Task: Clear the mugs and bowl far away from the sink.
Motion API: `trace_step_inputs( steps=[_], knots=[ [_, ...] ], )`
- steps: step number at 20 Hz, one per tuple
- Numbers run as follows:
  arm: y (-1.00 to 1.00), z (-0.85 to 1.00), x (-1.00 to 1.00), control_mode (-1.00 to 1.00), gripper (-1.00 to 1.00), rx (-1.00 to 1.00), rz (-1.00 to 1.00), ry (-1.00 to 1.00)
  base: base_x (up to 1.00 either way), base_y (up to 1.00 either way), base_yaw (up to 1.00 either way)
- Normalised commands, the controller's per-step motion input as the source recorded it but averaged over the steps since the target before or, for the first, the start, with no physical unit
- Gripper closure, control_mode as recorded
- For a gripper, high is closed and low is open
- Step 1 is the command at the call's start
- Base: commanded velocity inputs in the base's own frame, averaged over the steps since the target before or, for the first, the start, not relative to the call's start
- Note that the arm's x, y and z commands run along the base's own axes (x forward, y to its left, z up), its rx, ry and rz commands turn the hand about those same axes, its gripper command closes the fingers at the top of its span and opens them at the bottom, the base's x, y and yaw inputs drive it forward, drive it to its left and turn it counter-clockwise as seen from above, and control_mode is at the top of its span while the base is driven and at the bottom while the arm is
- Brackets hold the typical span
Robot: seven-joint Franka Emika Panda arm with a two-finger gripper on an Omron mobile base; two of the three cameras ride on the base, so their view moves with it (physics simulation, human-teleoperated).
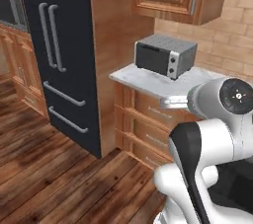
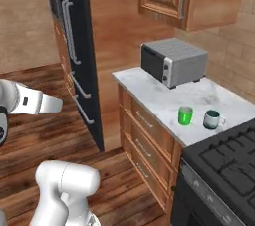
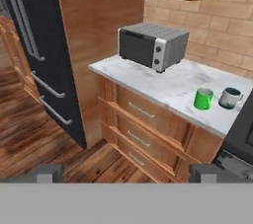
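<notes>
The arm is raised off the floor, aimed at the counter. The gripper is spread wide and empty, well short of the green mug and the grey mug.

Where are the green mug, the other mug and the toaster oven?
Green mug (image 2: 185, 116): right base view, its side wall.
Grey mug (image 2: 211, 120): right base view, its body.
Toaster oven (image 3: 137, 48): hand view, its dark door.

Lighting was even and bright, with no evident source. The toaster oven cast a faint shadow on the marble counter. Rendering looked slightly soft and pixelated.
</notes>
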Motion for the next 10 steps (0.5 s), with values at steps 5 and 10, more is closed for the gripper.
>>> trace_step_inputs(
  steps=[5, 10],
  knots=[
    [0.00, 0.00, 0.00, 1.00, -1.00, 0.00, 0.00, 0.00, 0.00, 0.00, 1.00],
    [0.00, 0.00, 0.00, 1.00, -1.00, 0.00, 0.00, 0.00, 0.00, 0.00, 1.00]
  ],
)
